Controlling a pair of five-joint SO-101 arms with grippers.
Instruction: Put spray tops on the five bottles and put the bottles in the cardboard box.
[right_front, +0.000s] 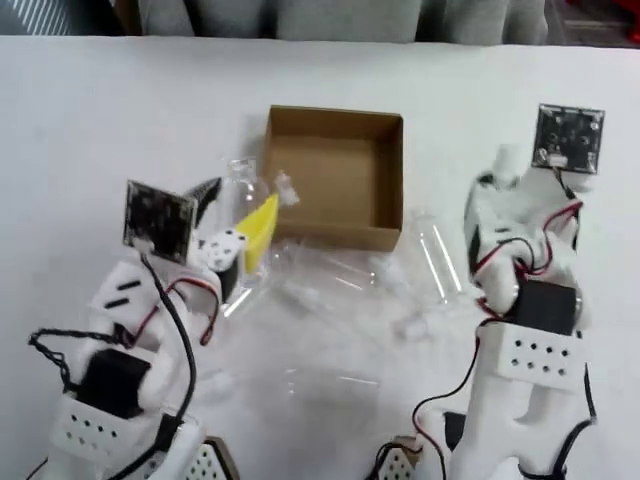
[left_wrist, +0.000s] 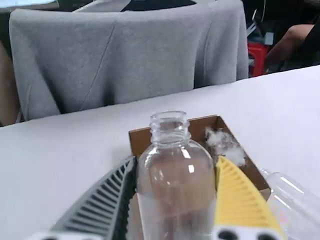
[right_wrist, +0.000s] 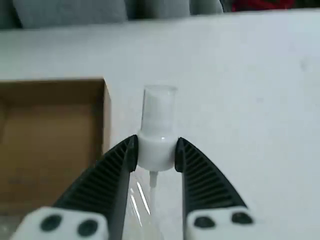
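My left gripper (right_front: 240, 200) (left_wrist: 175, 165) is shut on a clear bottle (left_wrist: 172, 185) (right_front: 243, 178), grey finger on one side, yellow finger (left_wrist: 240, 200) on the other. The bottle's neck is open and points up and toward the back, left of the cardboard box (right_front: 335, 118) (left_wrist: 142, 135). My right gripper (right_front: 505, 168) (right_wrist: 155, 145) is shut on a white spray top (right_wrist: 159, 120) (right_front: 508, 157), right of the box (right_wrist: 50, 130), its thin tube hanging down. A small white piece (left_wrist: 223, 143) (right_front: 286, 189) lies by the box's left wall.
Several clear bottles lie on the white table in front of the box, such as one (right_front: 330, 268), another (right_front: 438, 258) and a third (right_front: 325, 380). Loose white spray tops (right_front: 410, 325) (right_front: 300, 296) lie among them. A bottle (left_wrist: 295, 195) lies beside my left gripper.
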